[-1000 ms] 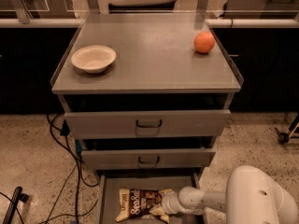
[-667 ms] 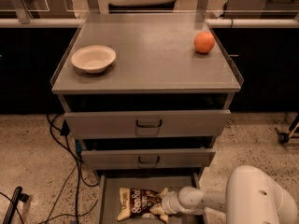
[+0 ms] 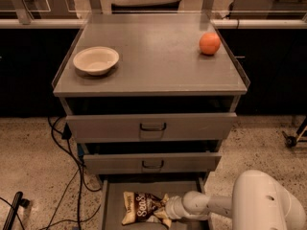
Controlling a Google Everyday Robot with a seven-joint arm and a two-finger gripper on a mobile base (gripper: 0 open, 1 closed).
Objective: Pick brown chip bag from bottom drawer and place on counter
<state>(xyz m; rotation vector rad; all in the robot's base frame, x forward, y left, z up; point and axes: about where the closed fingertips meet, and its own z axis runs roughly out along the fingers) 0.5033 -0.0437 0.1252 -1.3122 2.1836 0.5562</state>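
The brown chip bag (image 3: 142, 207) lies on the floor of the open bottom drawer (image 3: 111, 202), white lettering up. My gripper (image 3: 165, 212) reaches in from the right on a white arm and sits at the bag's right end, touching it. The counter (image 3: 153, 61) is the grey top of the cabinet, above the two upper drawers.
A cream bowl (image 3: 96, 59) sits on the counter's left, an orange (image 3: 209, 43) at its back right. The two upper drawers (image 3: 151, 127) stand slightly pulled out. Black cables (image 3: 72, 176) trail on the speckled floor at left. My white arm base (image 3: 268, 205) fills the lower right.
My gripper has closed at the bag's right end. The bag lies more crumpled in the drawer.
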